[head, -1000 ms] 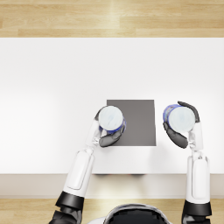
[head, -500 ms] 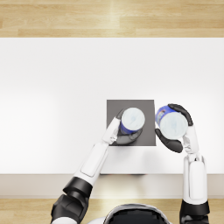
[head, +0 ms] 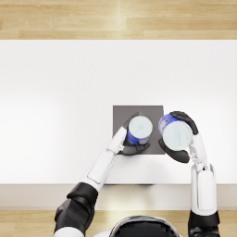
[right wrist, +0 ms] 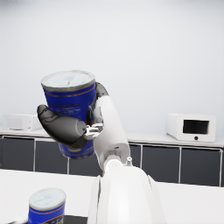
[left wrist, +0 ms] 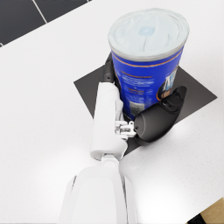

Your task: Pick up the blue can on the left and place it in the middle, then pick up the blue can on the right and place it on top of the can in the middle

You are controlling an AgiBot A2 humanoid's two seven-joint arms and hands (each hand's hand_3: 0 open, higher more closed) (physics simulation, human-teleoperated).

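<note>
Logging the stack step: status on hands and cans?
Left hand holds middle can on dark mat. Right hand holds second can aloft. Nothing between.

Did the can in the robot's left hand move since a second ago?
Yes. The left can went right, from the left edge of the dark mat to its middle, held by the left hand.

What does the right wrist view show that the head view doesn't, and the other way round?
Only the right wrist view shows that the can in the right robot hand is raised well above the table, plus the microwave and cabinets behind. Only the head view shows the full dark mat, the left robot hand gripping the middle can, and the wooden floor. Both show the two blue cans and the white table.
</note>
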